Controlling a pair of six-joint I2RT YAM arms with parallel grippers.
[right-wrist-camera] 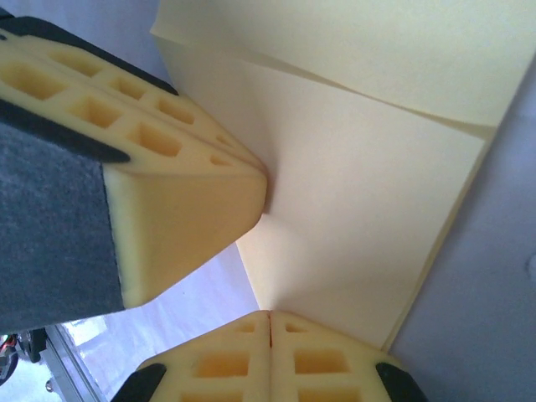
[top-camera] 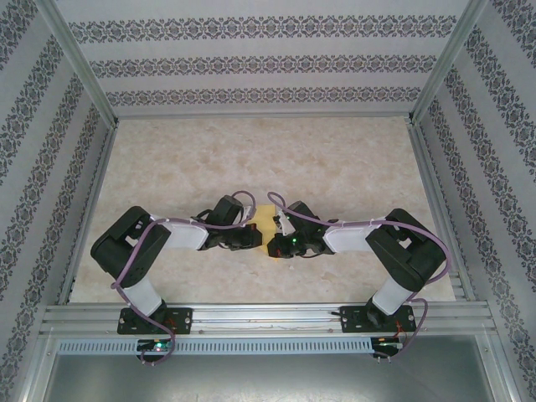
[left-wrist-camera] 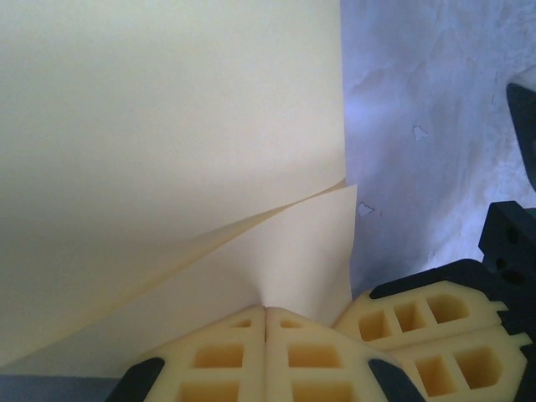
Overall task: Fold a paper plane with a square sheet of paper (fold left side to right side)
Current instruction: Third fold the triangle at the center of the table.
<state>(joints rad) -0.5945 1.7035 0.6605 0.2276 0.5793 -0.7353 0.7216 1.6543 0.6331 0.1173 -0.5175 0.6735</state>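
Over on the left, the left arm (top-camera: 142, 243) is bent inward across the counter (top-camera: 251, 159), its left end effector (top-camera: 248, 237) pointing toward the centre. From its wrist camera the left end effector (left-wrist-camera: 265, 322) is clenched, foam fingers pressed flat together, tips right up against the yellow square sheet of paper (left-wrist-camera: 167, 126). Whether a sliver of paper is caught between them, I cannot tell.

In the middle sits the square sheet of paper (top-camera: 265, 219), on the counter between the two end effectors. Up close it is creased: one layer lies over another, and a slanting edge runs down toward the left fingertips.

Now the right side: the right end effector (top-camera: 276, 246) sits just beside its partner. In the right wrist view the right end effector (right-wrist-camera: 270, 335) is clenched too, tips meeting the sheet (right-wrist-camera: 352, 193) at its lower point, with the left end effector (right-wrist-camera: 243, 172) touching the paper alongside.
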